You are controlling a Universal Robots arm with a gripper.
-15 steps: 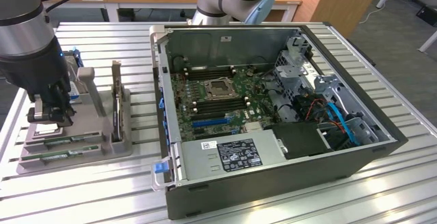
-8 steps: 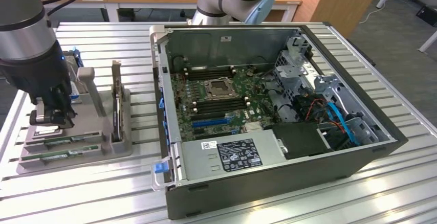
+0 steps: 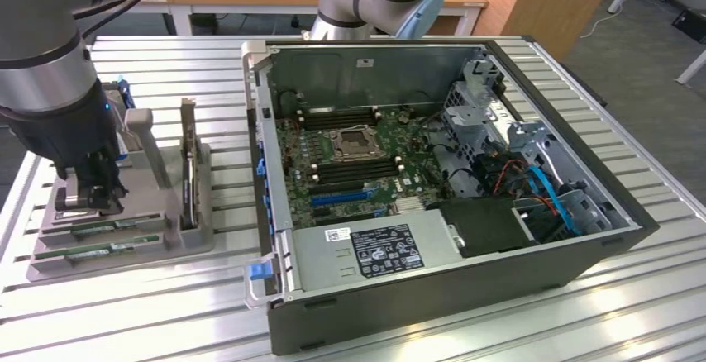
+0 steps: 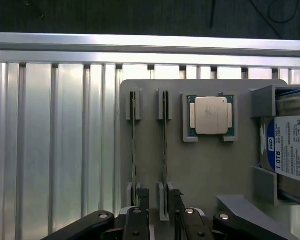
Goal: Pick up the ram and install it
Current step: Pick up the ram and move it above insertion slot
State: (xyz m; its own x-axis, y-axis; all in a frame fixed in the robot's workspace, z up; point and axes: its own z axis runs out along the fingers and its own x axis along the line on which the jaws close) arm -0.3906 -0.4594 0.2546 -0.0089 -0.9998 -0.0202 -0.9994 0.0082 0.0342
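While the arm stands over the grey holder at the exterior view's left, its gripper hangs low above the ram. The ram is a thin green stick set on edge in a slot, which leaves its upper edge free to be pinched. A second stick lies just beside it, and a taller expansion card stands upright nearby. The open computer case, dark metal around a green motherboard, sits well apart on the ribbed aluminium table; the ram looks not yet lifted.

From the wrist view, the gripper is spread, its black fingers straddling the ram without pinching it. The matte holder also cradles a square silver processor and a labelled hard drive
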